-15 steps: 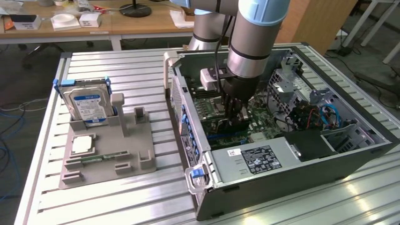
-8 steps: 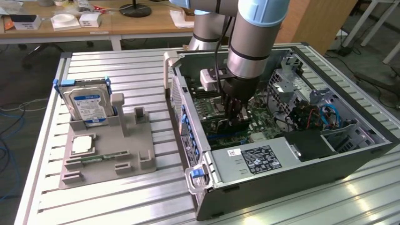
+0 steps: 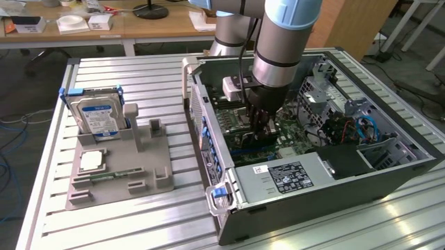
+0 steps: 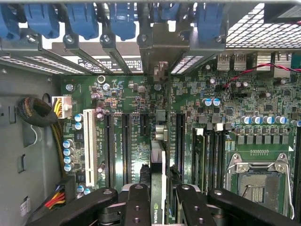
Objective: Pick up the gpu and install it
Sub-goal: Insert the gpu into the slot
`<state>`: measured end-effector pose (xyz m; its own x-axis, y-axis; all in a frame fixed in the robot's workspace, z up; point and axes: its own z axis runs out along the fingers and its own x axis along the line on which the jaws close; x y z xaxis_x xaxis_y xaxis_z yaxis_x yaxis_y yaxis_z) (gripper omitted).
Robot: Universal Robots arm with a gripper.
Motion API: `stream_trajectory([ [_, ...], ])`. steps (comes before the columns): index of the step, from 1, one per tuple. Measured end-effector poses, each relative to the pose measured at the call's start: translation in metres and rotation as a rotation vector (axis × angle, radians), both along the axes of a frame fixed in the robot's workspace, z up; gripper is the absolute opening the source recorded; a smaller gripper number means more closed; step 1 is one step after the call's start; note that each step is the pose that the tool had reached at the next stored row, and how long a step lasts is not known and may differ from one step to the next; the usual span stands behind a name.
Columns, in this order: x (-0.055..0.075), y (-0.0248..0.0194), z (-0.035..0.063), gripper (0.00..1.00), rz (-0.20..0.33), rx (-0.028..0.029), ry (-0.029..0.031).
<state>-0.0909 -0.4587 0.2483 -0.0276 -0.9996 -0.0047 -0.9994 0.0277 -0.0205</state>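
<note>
Hanging inside the PC case (image 3: 389,174), the gripper (image 4: 160,192) was clamped on the gpu (image 4: 158,167), edge-on over the motherboard (image 4: 127,101) slots.

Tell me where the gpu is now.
The gpu is held edge-on in the gripper, over the motherboard slots, inside the case on the exterior view's right.

We see our black pincer (image 4: 162,195) clamped on the gpu (image 4: 156,212), a thin green circuit card seen edge-on. It stands over the green motherboard (image 4: 235,108) among long black slots (image 4: 126,146). Blue plastic clips (image 4: 82,21) line the far edge.
</note>
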Motion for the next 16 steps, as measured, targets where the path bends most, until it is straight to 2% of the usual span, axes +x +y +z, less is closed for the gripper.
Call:
stream_trajectory([
  [4,-0.0001,0.0000,0.0001,0.26,0.000,-0.0002,0.0016],
  [10,0.0000,0.0000,0.0000,0.26,0.000,0.0000,0.0084],
  [16,-0.0001,0.0000,-0.0023,0.26,0.000,-0.0002,0.0093],
])
